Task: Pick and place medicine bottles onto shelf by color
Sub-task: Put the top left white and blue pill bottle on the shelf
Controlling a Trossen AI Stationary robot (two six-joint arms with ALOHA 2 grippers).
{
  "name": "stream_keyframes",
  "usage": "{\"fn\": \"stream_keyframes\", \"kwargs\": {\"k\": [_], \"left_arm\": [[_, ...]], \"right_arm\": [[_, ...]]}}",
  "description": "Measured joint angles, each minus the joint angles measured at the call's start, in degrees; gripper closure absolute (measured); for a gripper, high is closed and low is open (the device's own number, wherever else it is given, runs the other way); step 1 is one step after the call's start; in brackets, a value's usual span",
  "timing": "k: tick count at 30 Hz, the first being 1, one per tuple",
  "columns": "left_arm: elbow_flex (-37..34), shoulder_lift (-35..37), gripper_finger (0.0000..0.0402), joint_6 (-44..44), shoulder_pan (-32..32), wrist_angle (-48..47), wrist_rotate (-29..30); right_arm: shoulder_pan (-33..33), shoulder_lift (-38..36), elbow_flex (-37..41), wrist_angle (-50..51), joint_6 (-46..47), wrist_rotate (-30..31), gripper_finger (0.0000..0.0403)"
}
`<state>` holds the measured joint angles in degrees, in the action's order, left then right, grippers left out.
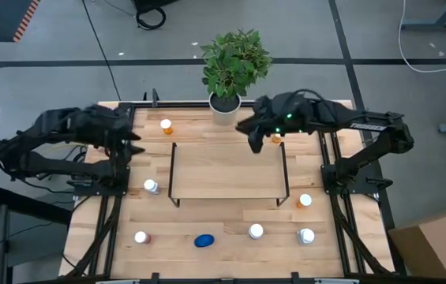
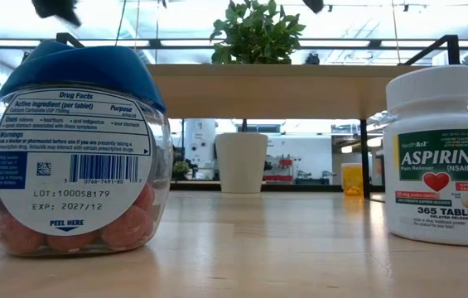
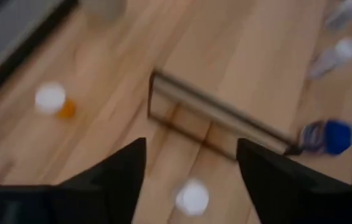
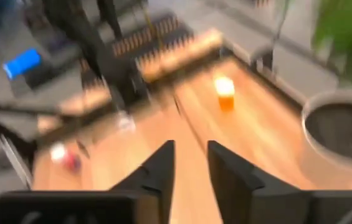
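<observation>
The light-wood shelf (image 1: 226,170) with black rails stands in the table's middle. Orange bottles stand at the far left (image 1: 166,125), far right (image 1: 276,138) and right (image 1: 305,200). White ones stand at the left (image 1: 151,186) and near right (image 1: 256,231) (image 1: 307,235). A dark red one (image 1: 140,237) and the blue one (image 1: 204,241) stand near the front edge. My left gripper (image 1: 134,142) (image 3: 191,146) is open, above the table left of the shelf. My right gripper (image 1: 244,128) (image 4: 191,146) is open by a narrow gap, above the shelf's far right corner. Both are empty.
A white pot (image 1: 224,102) with a green plant stands at the table's far edge, between the two grippers. In the low view the blue bottle (image 2: 76,149) and a white aspirin bottle (image 2: 439,153) stand close to the front edge.
</observation>
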<state>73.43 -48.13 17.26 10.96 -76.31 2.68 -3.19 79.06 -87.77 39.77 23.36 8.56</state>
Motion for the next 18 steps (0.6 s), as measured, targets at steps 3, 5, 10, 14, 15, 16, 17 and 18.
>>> {"fn": "stream_keyframes", "kwargs": {"k": [3,5,10,14,15,16,17,18], "left_arm": [[0.0,-2.97,0.0105,-0.68,-0.54,-3.48,-0.28],[0.0,-5.27,0.009,-2.47,-1.58,-5.7,-0.5],[-0.06,-10.7,0.007,-4.17,-6.42,-11.54,-0.59],[-2.77,-12.02,0.0068,-2.74,-11.88,-10.66,-2.34],[-3.95,-11.97,0.0067,-2.44,-13.45,-10.0,-3.18],[-5.39,-11.87,0.0067,-2.02,-15.08,-9.21,-3.67],[-6.82,-11.74,0.0067,-1.82,-16.61,-8.42,-3.8],[-8.34,-11.5,0.0067,-1.86,-18.13,-7.65,-3.8]], "right_arm": [[1.48,-0.08,-0.01,7.23,0.74,0.17,0.0227],[2.33,-0.1,-0.02,12.04,0.74,0.43,0.0194],[3.67,-0.11,-0.02,23.11,1.19,2.91,0.0144],[3.77,-1.33,-0.02,29.63,1.13,3.7,0.0134],[3.77,-1.7,-0.02,30.42,1.18,3.86,0.0133],[3.77,-2.47,-0.02,30.87,1.42,4.08,0.0133],[3.75,-3.07,-0.02,31.05,1.86,4.56,0.0134],[3.76,-3.92,-0.02,30.89,2.36,5.32,0.0134]]}}
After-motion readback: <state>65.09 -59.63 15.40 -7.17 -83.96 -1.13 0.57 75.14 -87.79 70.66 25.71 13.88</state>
